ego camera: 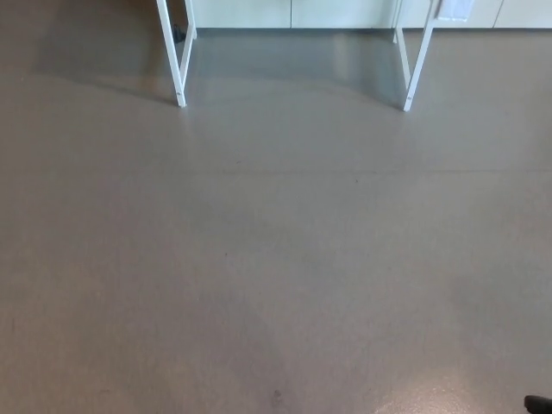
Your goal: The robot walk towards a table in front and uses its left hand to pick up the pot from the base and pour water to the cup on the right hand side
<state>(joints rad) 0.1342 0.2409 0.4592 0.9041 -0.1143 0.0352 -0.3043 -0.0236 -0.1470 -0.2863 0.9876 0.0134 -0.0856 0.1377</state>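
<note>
Neither the pot, its base nor the cup shows in the head view. Only the white legs of a table appear at the top: a left pair (177, 60) and a right pair (416, 65), standing on the grey floor (276, 259). The tabletop lies above the picture's edge. Of my hands, nothing can be made out for certain in the picture.
A pale wall or cabinet front (293, 13) runs behind the table legs. A small black tip (539, 403) pokes in at the bottom right corner; what it is cannot be told. Grey floor stretches from the bottom edge up to the legs.
</note>
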